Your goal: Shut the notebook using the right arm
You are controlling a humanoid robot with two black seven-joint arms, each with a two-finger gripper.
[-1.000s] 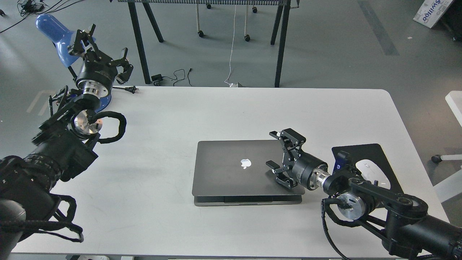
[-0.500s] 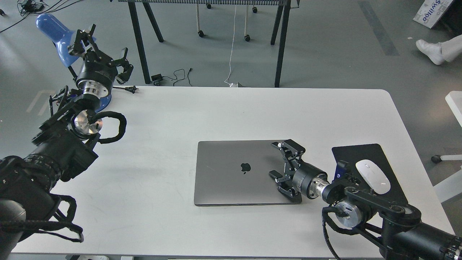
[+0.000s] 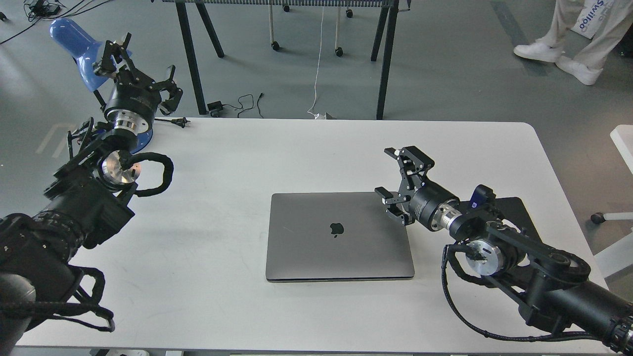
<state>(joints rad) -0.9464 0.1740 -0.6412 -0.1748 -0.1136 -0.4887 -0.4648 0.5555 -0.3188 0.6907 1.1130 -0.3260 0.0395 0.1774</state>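
Note:
The notebook [image 3: 339,236] is a space-grey laptop lying shut and flat on the white table [image 3: 247,163], its lid up with a dark apple logo in the middle. My right gripper [image 3: 388,172] is open and empty, raised above the table just past the lid's far right corner, not touching it. The right arm runs back to the lower right edge. My left gripper [image 3: 143,62] is open and empty, held high at the far left by the blue lamp [image 3: 74,42].
A black mouse pad [image 3: 514,210] lies right of the notebook, mostly hidden by my right arm. A person's legs [image 3: 564,39] stand on the floor at the top right. A black-legged table [image 3: 287,49] stands behind.
The lid went from slightly ajar to fully shut. My right gripper then lifted off the lid and moved up and back-right. A person walked in at the top right.

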